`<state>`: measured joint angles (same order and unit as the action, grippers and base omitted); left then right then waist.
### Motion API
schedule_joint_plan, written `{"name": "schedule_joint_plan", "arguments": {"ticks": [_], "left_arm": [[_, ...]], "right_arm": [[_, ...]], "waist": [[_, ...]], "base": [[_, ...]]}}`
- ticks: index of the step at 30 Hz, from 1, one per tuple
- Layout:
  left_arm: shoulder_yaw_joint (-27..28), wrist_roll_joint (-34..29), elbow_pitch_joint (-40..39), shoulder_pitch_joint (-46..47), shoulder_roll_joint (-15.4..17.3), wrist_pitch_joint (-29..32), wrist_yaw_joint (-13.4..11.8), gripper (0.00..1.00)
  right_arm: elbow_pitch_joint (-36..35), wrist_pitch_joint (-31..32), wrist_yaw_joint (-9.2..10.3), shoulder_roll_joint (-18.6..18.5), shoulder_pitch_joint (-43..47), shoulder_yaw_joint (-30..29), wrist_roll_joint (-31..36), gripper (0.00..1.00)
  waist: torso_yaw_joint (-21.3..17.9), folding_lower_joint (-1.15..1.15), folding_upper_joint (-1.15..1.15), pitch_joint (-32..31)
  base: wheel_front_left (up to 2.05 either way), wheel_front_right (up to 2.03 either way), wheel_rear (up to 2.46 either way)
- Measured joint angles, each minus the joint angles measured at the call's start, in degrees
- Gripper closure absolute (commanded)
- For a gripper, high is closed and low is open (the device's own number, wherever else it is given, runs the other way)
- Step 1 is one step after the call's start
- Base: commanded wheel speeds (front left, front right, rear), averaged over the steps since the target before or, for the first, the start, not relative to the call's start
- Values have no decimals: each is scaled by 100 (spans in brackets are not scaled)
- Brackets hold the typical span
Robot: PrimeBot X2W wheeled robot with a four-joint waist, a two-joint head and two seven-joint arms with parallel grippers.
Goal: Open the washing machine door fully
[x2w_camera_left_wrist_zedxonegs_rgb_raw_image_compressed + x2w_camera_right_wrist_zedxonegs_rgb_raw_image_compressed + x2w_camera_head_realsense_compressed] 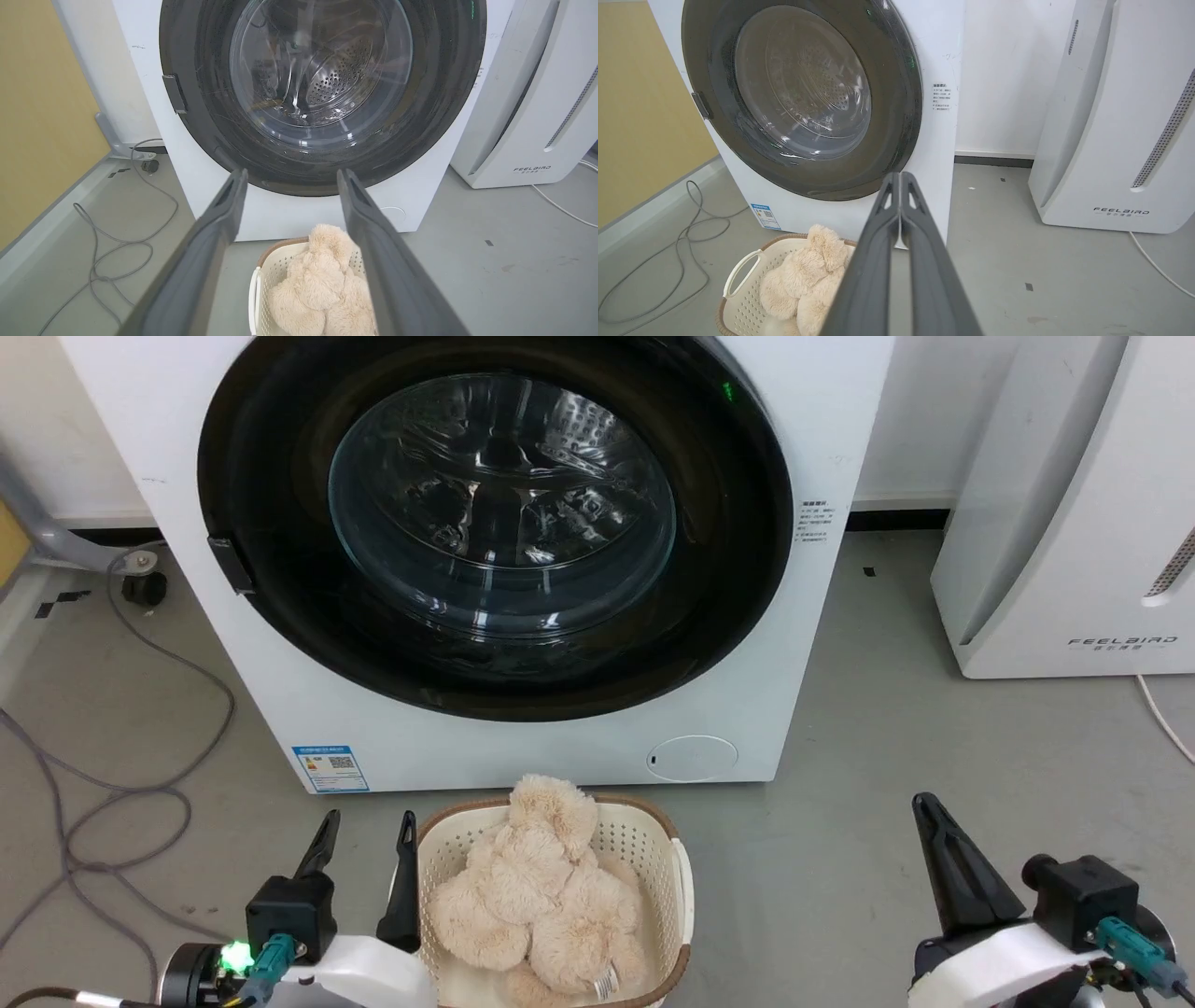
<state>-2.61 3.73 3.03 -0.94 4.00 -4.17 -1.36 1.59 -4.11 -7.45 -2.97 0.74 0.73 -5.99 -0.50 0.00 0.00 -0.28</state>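
Glossy black round door [495, 523], shut: my spread left gripper [370, 821] may slip off its small left tab [231, 565]; right gripper [901, 176] clenched, empty.

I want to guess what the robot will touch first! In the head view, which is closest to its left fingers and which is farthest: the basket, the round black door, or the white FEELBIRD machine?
1. The basket, just to the right of the left fingers.
2. The washing machine door, ahead on the washer's front.
3. The FEELBIRD appliance, far off to the right.
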Motion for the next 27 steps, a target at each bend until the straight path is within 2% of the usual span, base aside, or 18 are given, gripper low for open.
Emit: {"name": "schedule_joint_plan", "arguments": {"ticks": [6, 12, 20, 27], "left_arm": [[-27, 27, -1, 1, 0, -55, -3, 0], [-53, 58, -5, 4, -2, -125, -3, 0], [-90, 110, -56, 13, -5, -202, -5, 0], [-116, 153, -140, 120, -12, -292, -22, 0]], "right_arm": [[-19, -67, 0, 0, -5, -20, -512, 100], [5, -140, 0, 0, -75, -145, -1324, 100], [222, -207, 0, 0, -571, -394, -2251, 100], [713, -111, 1, -100, -1288, -573, -2819, 100]], "waist": [[23, 0, 0, 0], [63, 0, 0, -5], [73, 0, 0, 35], [40, 0, 0, 192]], "base": [[0, 0, 0], [0, 0, 0], [0, 0, 0], [0, 0, 0]]}}
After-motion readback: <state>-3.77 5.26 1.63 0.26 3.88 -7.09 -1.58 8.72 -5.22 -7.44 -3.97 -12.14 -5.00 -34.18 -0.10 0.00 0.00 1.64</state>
